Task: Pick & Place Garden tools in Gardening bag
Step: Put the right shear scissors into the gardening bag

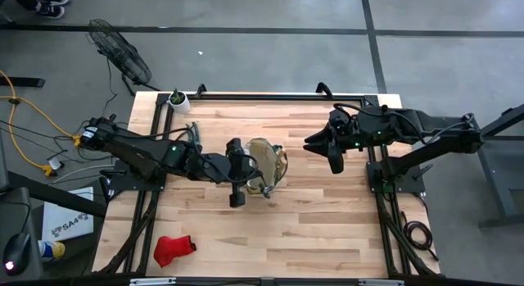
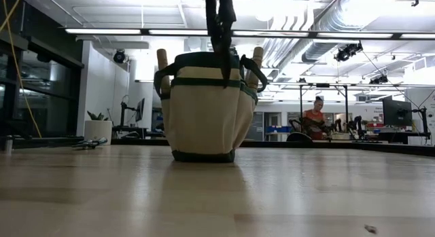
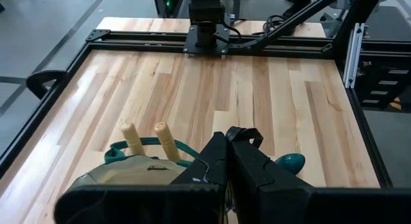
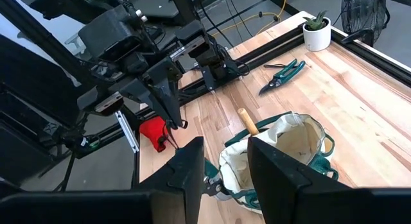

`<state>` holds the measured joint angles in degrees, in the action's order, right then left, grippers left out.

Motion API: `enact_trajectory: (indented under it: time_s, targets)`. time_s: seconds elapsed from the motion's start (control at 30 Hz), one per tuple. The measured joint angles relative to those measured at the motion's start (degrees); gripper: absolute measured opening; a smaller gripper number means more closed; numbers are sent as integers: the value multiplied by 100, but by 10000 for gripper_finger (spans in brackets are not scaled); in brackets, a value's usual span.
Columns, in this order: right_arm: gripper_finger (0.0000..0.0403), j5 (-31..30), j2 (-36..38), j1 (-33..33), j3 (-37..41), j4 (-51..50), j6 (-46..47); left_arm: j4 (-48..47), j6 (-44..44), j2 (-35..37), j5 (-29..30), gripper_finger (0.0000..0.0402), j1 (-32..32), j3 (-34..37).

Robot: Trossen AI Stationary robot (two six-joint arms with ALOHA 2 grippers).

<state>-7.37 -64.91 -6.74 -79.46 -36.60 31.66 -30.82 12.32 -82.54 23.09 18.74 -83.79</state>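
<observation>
Inspecting the gardening bag [image 1: 267, 166], we found the left pincer [image 1: 237, 190] clenched just beside it; the right pincer [image 1: 336, 159] stood released, well apart.

The table [image 1: 327, 212] is of light wood planks inside a dark metal frame. Near its middle stands the gardening bag [image 1: 268, 166], upright on the wood. A red glove [image 1: 173, 248] lies close to the front left corner. At the far left corner stands a small white pot [image 1: 178, 100], and near it lie what seem to be pruning shears [image 4: 282, 73], flat on the planks.
</observation>
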Motion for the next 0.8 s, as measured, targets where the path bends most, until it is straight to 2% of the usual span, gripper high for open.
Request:
enact_trajectory:
  time_s: [0.57,0.8]
  targets:
    - [111,45,-2,0,0,-147,-38,-137,20,247,366,0,0,-9]
    - [111,47,-2,0,0,-361,-33,-625,-3,240,363,0,2,-9]
